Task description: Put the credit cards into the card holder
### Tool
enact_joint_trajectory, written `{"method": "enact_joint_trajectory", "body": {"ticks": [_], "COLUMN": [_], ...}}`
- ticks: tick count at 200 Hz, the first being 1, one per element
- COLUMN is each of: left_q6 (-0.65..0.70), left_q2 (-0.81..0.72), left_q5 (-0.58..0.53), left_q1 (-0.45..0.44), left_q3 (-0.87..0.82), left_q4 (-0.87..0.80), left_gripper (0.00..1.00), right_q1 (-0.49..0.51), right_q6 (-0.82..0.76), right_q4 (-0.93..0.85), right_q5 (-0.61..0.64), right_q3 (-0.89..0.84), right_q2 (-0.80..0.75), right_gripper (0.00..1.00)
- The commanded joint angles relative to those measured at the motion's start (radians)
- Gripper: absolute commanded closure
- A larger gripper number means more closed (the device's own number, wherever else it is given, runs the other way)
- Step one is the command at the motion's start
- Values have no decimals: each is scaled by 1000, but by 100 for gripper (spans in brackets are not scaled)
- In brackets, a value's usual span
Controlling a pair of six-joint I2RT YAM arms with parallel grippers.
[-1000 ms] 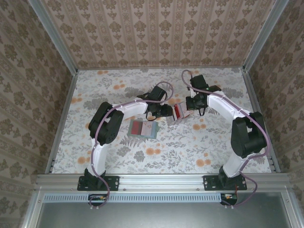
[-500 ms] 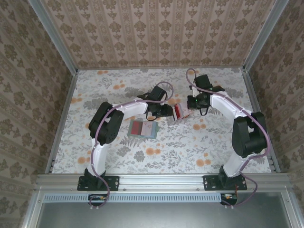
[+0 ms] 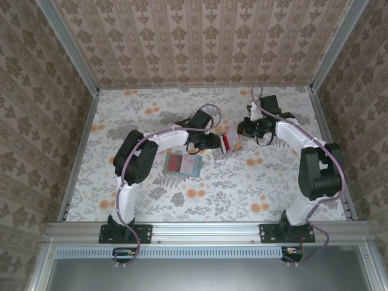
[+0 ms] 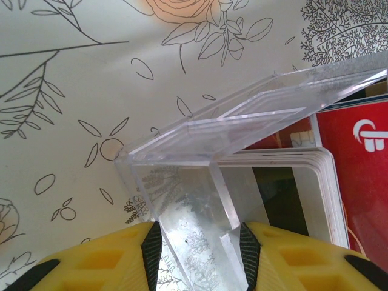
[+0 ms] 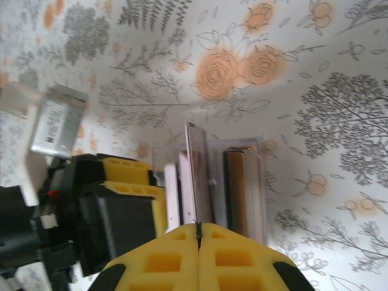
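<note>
A clear acrylic stand [image 3: 227, 143] [image 4: 200, 176] with several credit cards upright in it sits at mid-table. My left gripper [image 3: 209, 142] [image 4: 197, 239] is part open around the stand's near wall. A red card [image 4: 357, 182] and a stack of white-edged cards [image 4: 324, 194] stand in the slots. My right gripper [image 3: 244, 129] [image 5: 198, 227] is shut on one thin card [image 5: 193, 170], seen edge-on above the stand [image 5: 230, 147], beside tan and dark cards [image 5: 242, 188]. The grey-green card holder [image 3: 191, 164] lies flat, nearer the arm bases, with red showing on its left part.
The floral tabletop [image 3: 212, 194] is walled in by patterned panels and metal rails. In the right wrist view my left gripper's yellow fingers [image 5: 130, 176] sit tight against the stand, and a grey flat rectangle [image 5: 57, 121] lies farther left.
The right arm's wrist has swung to the right and slightly back from the stand. The left arm, the stand and the card holder have stayed in place.
</note>
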Motion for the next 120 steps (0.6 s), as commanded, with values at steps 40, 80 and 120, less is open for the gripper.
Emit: {"method": "enact_joint_trajectory", "body": {"ticks": [40,80,120], "left_q6": [-7,-7,-6], "left_q2": [64,64,65], "left_q5": [-10,-10,-10], "left_q1": [-3,-1,-2], "left_q3": [-2,-1,5], "left_q4": [-75,-79,-78], "left_gripper": [58,58,58], "right_q1": [-34,-47,-49], "right_q6": [51,60,-4], "right_q4": [51,51,-33], "right_q5": [-133,-125,-29], "right_q3": [-22,-29,-4], "right_q2": [-15,-23,-31], "right_gripper": [100,100,100]}}
